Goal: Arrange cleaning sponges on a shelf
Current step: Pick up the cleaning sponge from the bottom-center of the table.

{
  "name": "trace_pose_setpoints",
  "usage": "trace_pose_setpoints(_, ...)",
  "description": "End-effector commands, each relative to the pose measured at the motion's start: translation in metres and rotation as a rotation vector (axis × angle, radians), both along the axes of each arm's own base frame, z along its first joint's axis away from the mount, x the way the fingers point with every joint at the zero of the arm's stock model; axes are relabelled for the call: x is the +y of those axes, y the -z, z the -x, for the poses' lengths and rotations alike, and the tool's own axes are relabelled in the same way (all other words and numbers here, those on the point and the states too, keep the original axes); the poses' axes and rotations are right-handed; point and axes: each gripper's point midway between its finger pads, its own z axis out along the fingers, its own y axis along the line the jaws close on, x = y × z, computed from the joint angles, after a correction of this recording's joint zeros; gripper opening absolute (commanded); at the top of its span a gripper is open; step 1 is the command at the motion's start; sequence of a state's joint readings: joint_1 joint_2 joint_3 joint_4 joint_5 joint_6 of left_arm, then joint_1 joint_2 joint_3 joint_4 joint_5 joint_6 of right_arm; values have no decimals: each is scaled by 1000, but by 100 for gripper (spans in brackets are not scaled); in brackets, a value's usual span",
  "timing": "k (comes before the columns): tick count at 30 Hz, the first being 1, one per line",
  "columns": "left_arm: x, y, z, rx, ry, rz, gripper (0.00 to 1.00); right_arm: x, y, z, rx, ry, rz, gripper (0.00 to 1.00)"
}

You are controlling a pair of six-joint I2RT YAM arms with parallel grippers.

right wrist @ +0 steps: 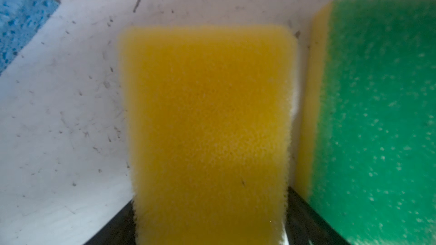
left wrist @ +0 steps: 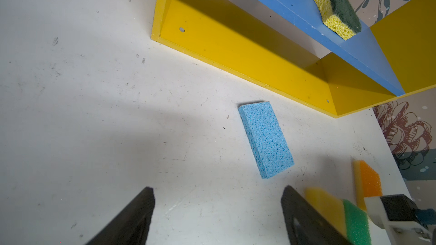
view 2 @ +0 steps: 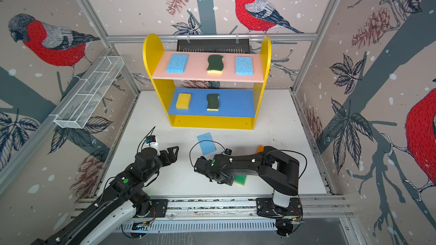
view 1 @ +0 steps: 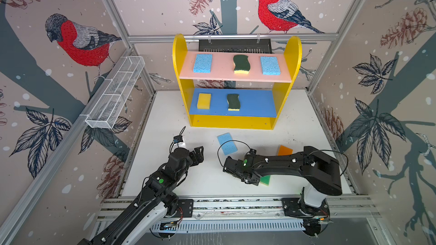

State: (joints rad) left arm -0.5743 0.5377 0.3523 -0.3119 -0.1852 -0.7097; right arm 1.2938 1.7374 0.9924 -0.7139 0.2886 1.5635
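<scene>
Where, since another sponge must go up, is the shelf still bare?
Blue middle board: bare from the dark-green sponge to the right side panel. The yellow bottom board looks bare where visible. Pink top board is crowded, narrow gaps only.

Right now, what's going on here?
Five sponges already sit on the shelf. The right tool straddles a yellow sponge lying on the table, beside a green sponge; whether it grips yet is unclear. The left tool hangs open and empty over the table. A blue sponge and an orange sponge also wait on the table.
</scene>
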Motion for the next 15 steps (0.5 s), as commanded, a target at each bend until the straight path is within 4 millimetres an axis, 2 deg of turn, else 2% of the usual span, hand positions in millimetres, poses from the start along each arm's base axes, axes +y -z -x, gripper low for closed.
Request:
trace_pose_setpoints(1, 3, 1, 0, 11, -17, -6, 85, -6, 2, -1, 0, -15, 13, 86)
trace_pose_setpoints(15, 6, 3, 1, 18, -33, -14, 85, -2, 1, 2, 1, -67, 21, 84)
